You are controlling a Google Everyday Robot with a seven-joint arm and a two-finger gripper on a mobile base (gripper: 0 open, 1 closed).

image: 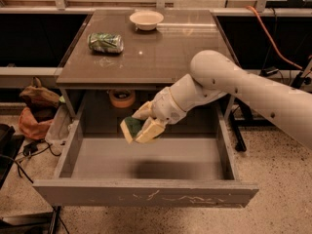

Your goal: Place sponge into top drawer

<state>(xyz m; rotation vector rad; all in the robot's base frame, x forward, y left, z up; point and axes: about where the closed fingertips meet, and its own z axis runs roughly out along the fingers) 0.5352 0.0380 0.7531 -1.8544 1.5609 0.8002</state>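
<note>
The top drawer (146, 195) is pulled wide open below the grey table (161, 57), its scratched front panel nearest the camera. My gripper (141, 126) hangs over the drawer's back middle, a little above its floor, on the end of the white arm reaching in from the right. It is shut on the sponge (132, 127), whose dark green top faces left with pale yellow foam at its edge. The fingers (151, 129) clamp the sponge from the right side.
A crushed green can (105, 42) lies on the table's left side and a white bowl (146, 19) stands at its back. A roll of tape (122, 98) sits inside the drawer at its back left. Bags and cables lie on the floor at left.
</note>
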